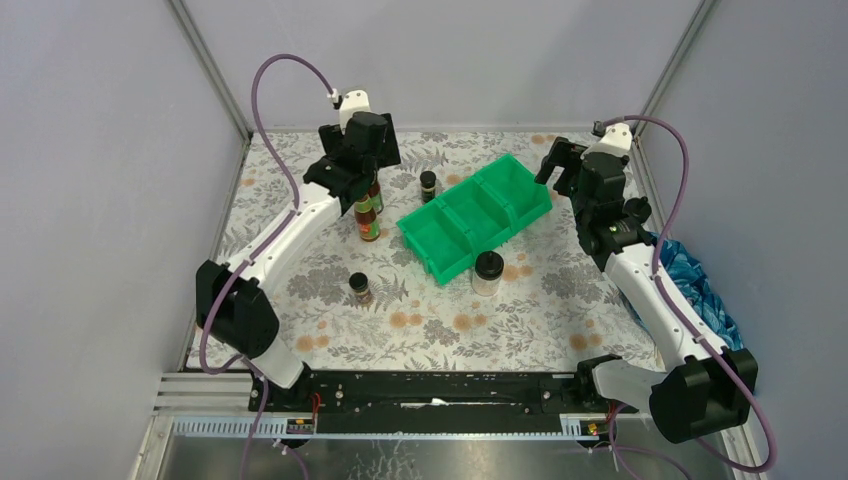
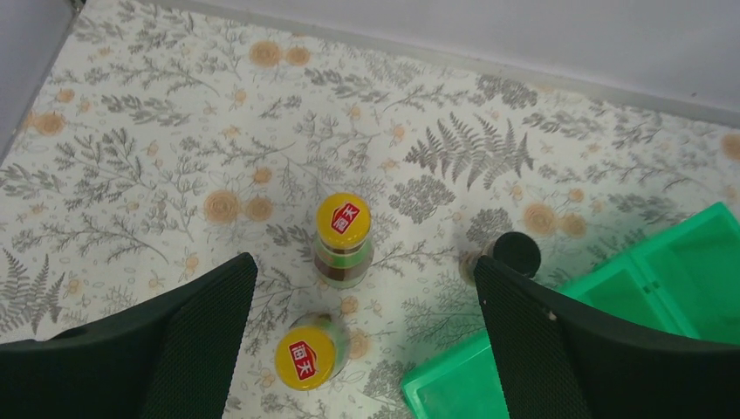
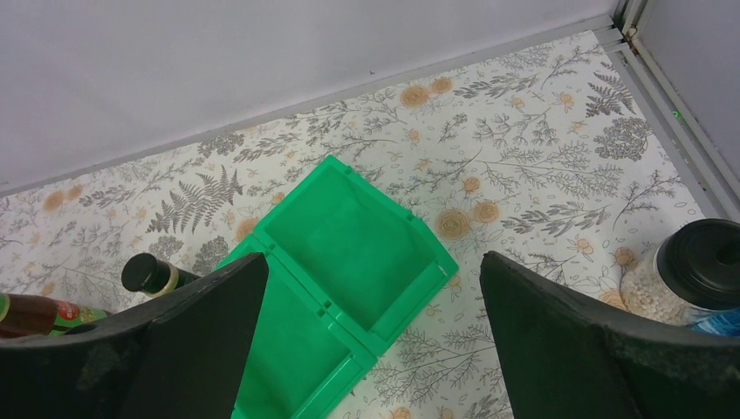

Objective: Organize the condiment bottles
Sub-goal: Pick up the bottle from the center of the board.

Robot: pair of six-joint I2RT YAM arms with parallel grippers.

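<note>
Your left gripper (image 2: 365, 260): jaws wide, empty, poised over yellow-capped bottle (image 2: 342, 218) left of green bin (image 3: 340, 227), likely for pickup | right gripper (image 3: 373, 257): wide, empty, near bin's right end.

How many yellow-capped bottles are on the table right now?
2. Both stand left of the green bin, under the open left gripper: the farther bottle and the nearer bottle close in front of it. The arms may hide more.

My floral table (image 1: 560, 330) holds a green divided bin (image 1: 452, 262), two yellow-capped bottles (image 2: 343, 236) (image 2: 307, 356) close together, two small dark jars (image 1: 360, 288) (image 1: 428, 185) apart, and a clear jar (image 1: 488, 272) beside the bin.
</note>
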